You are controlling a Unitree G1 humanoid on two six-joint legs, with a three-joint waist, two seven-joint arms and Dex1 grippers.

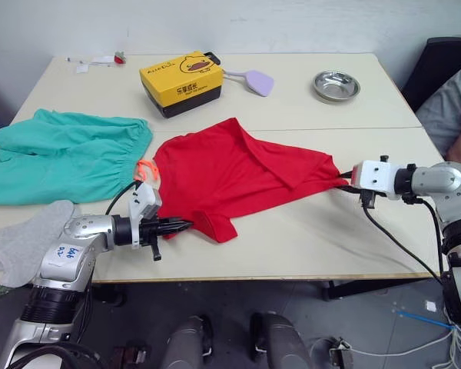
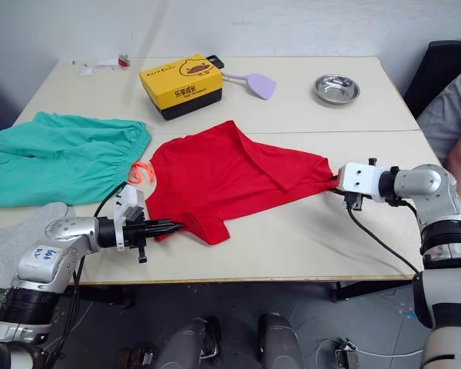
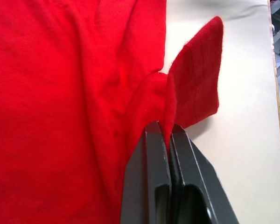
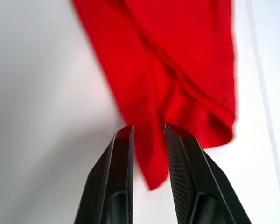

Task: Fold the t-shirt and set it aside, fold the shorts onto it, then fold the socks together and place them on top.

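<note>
The red t-shirt [image 1: 230, 173] lies crumpled and partly doubled over in the middle of the table. My left gripper [image 1: 186, 225] is shut on a fold of its near edge [image 3: 170, 109]. At the shirt's right corner, my right gripper [image 4: 149, 130] has its fingers open a little, and the tip of the red cloth [image 4: 151, 175] lies between them. The teal shorts [image 1: 61, 154] lie flat at the left, with the orange drawstring [image 1: 144, 171] beside the shirt. The grey socks [image 1: 23, 242] rest at the near left edge, next to my left arm.
A yellow box [image 1: 181, 82], a purple spatula [image 1: 257, 80] and a metal bowl [image 1: 336, 84] stand along the far side of the table. A person [image 1: 449, 108] sits at the right. Bare tabletop [image 1: 307, 238] lies near the front right.
</note>
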